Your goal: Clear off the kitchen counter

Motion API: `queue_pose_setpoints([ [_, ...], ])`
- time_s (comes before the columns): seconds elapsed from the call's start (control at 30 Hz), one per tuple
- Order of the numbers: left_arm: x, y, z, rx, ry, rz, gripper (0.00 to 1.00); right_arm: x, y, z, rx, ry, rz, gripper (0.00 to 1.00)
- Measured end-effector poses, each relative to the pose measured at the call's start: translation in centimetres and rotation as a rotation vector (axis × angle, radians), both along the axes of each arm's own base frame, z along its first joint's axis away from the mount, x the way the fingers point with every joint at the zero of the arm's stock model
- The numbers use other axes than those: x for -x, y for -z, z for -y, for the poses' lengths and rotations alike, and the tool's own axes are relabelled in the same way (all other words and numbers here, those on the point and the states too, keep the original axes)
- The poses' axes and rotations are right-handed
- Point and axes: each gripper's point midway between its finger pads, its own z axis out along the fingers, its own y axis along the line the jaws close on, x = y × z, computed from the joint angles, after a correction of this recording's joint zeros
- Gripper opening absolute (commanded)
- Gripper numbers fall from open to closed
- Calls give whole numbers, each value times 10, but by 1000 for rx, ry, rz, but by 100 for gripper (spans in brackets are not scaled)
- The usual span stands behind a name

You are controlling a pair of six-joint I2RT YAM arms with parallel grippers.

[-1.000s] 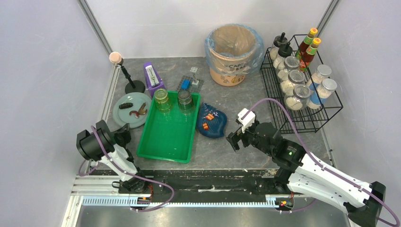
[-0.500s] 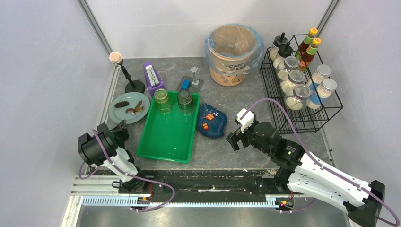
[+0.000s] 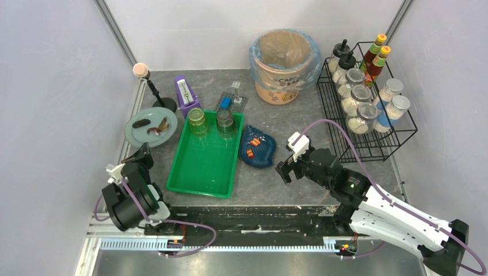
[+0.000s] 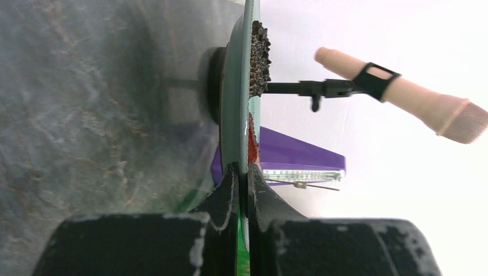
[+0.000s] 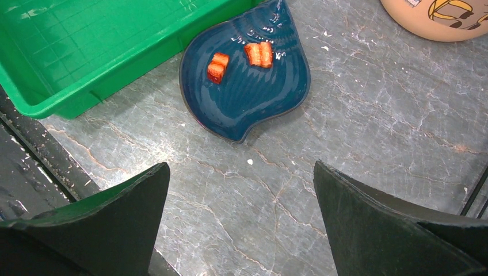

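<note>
Grey mottled worktop (image 3: 276,121) far from cleared in top view: two jars (image 3: 196,119) in green tray (image 3: 201,172), blue dish (image 3: 257,148) and grey plate (image 3: 151,127) both out, scraps on each. Left wrist: left fingers (image 4: 232,187) clamped on grey plate's rim. Right wrist: right fingers (image 5: 124,201) wide apart above blue dish, not touching it

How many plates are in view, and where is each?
2. A grey-green plate lies left of the green tray, its near rim pinched by the left tool. A blue plate lies right of the tray, ahead of the right tool. None seems hidden.
</note>
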Motion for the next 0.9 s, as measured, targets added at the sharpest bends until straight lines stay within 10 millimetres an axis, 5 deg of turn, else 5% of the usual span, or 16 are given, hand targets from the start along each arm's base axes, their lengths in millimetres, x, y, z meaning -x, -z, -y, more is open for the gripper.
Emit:
queue_pose_setpoints([
  [0.27,8,-43,1,-44,-14,62,2,1,-1,-1,-4,-8,-2,98],
  [0.63,15,-38,8,47,-11,12,2,2,-8,-7,-22,-30,-6,98],
  [0.9,7,-77,17,42,36,96,2,5,-11,-15,-42,-53,-29,98],
])
